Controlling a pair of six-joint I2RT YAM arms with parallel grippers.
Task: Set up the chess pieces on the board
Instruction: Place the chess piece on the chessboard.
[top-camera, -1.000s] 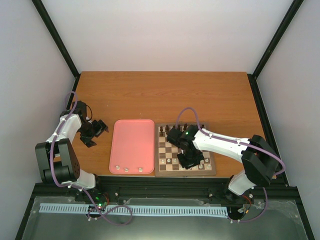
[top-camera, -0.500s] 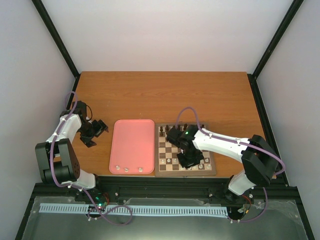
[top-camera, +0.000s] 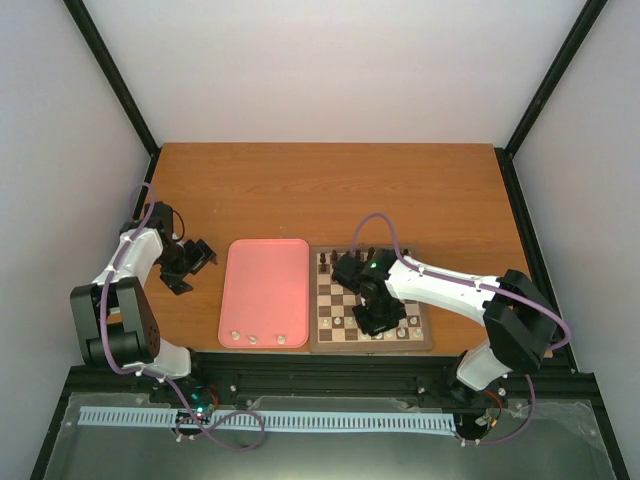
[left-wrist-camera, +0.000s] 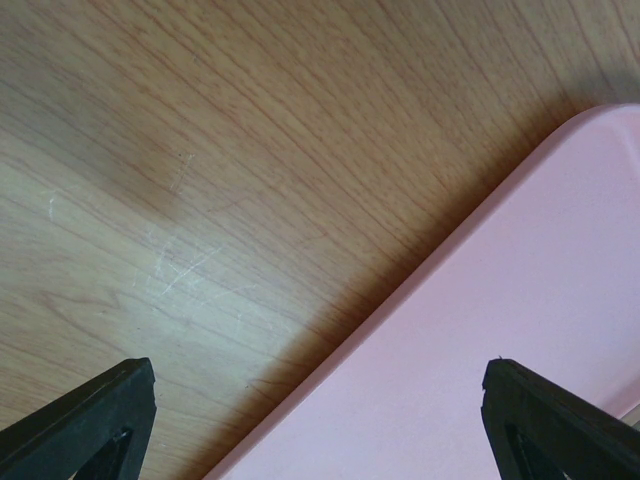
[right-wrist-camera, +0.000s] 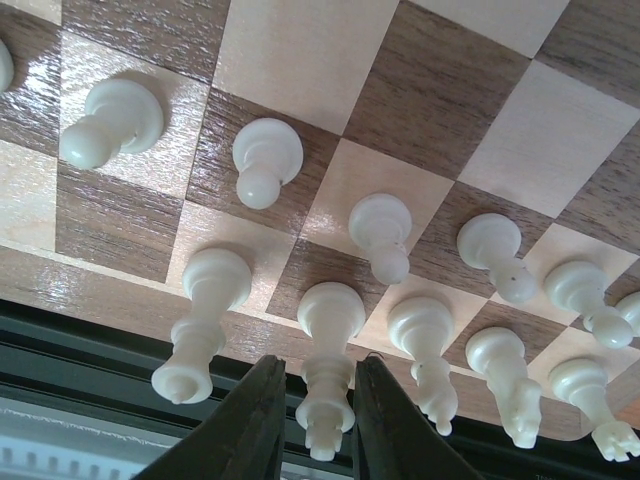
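A tall white chess piece (right-wrist-camera: 326, 380) stands upright in the near-edge row of the board (right-wrist-camera: 300, 60), between the fingers of the right hand (right-wrist-camera: 318, 365). They flank it closely, likely to seat it squarely; whether they actually pinch it, I cannot tell.

- Overhead view: bright, even light from above. The bench (top-camera: 330, 190) shows no glare, and only faint, soft shadows lie under the arms.
- Left wrist view: a dark, soft-edged shadow runs along the rim of the pink tray (left-wrist-camera: 520, 300). The wood grain is sharp.
- Right wrist view: streaky white sheen on the glossy board (right-wrist-camera: 450, 90). The chess pieces (right-wrist-camera: 268, 160) are crisp, while the near black jaws are slightly soft.
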